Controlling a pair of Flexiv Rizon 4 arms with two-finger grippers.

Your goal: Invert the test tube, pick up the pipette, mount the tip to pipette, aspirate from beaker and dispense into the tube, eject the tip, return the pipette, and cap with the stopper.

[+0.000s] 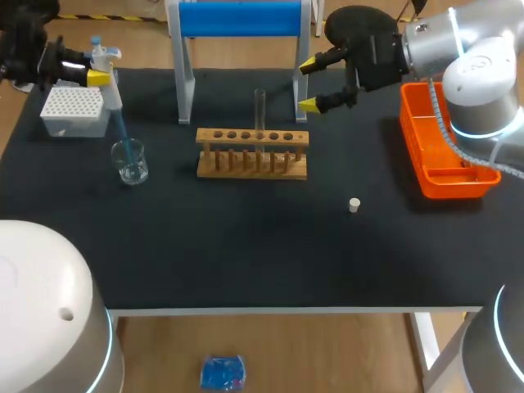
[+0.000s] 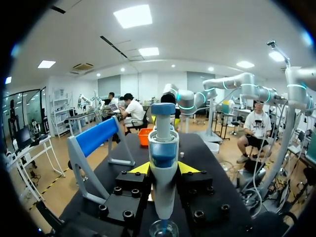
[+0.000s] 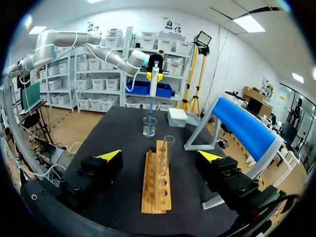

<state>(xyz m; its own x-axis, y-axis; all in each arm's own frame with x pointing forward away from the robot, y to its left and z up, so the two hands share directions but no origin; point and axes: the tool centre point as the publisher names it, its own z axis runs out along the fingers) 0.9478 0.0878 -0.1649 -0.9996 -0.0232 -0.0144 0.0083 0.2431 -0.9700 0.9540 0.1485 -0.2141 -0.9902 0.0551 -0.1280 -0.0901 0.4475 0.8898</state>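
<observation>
Hanging upright over the beaker [image 1: 130, 161], the pipette [image 1: 106, 72] points its blue tip [image 1: 120, 127] down into the glass at the left rear of the bench [image 1: 246, 246]. The left fingers [image 1: 98, 79] clamp the pipette's body from both sides, with the left arm coming in level from the rear left corner. In the left wrist view the yellow tips sit tight against the white barrel, one on each side.

Just behind the beaker stands a white box of tips [image 1: 74, 110]. Near the middle of the bench a wooden rack [image 1: 252, 154] holds one clear test tube [image 1: 259, 109], upright and mouth up. A small white stopper [image 1: 354, 205] lies alone on the mat, right of the rack and nearer the front.

The right arm bends in from the right, its wrist turned so the right fingers [image 1: 310, 105] point left toward the rack, spread wide and holding nothing. An orange tray [image 1: 426, 168] sits under that arm at the right edge.
</observation>
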